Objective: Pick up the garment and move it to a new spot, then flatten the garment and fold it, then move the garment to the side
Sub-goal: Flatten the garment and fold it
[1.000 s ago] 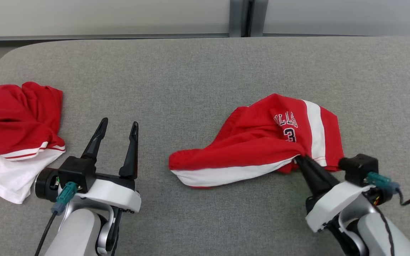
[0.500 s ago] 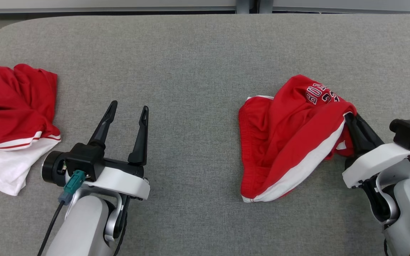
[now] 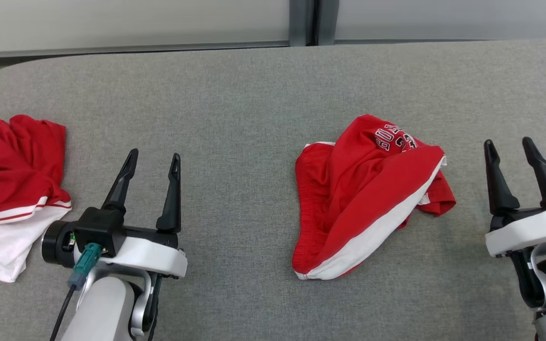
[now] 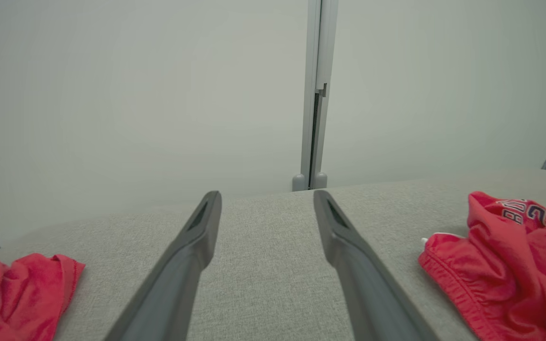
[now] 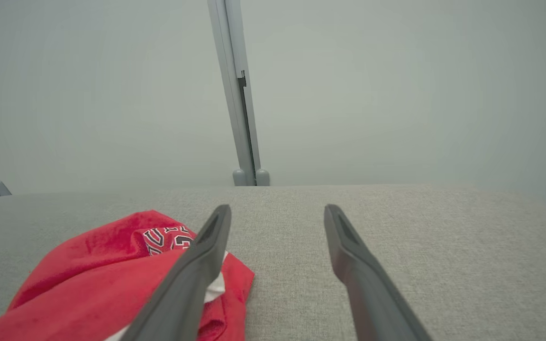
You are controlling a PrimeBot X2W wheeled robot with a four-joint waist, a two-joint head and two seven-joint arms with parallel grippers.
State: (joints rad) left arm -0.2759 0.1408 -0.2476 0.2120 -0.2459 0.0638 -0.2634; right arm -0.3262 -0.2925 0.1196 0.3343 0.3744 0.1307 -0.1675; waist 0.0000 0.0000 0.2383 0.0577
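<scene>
1. Red basketball shorts point(image 3: 349, 208) lie crumpled right of centre on the grey table point(image 3: 254, 94), with a white side stripe and dark-outlined lettering facing up.
2. Right end effector point(image 3: 507, 141): wide, holding nothing, near the shorts.
3. Left end effector point(image 3: 154, 154): wide, holding nothing, well apart.

The garment point(image 3: 358, 203) is a pair of red shorts with a white side stripe and dark-edged lettering. It lies crumpled in a heap, right of centre on the grey fabric surface point(image 3: 235, 118).

Crumpled red garment point(image 3: 372, 199) on grey surface point(image 3: 254, 94) between left tool point(image 3: 154, 154) and right tool point(image 3: 507, 141), both spread-fingered, clear of it.
</scene>
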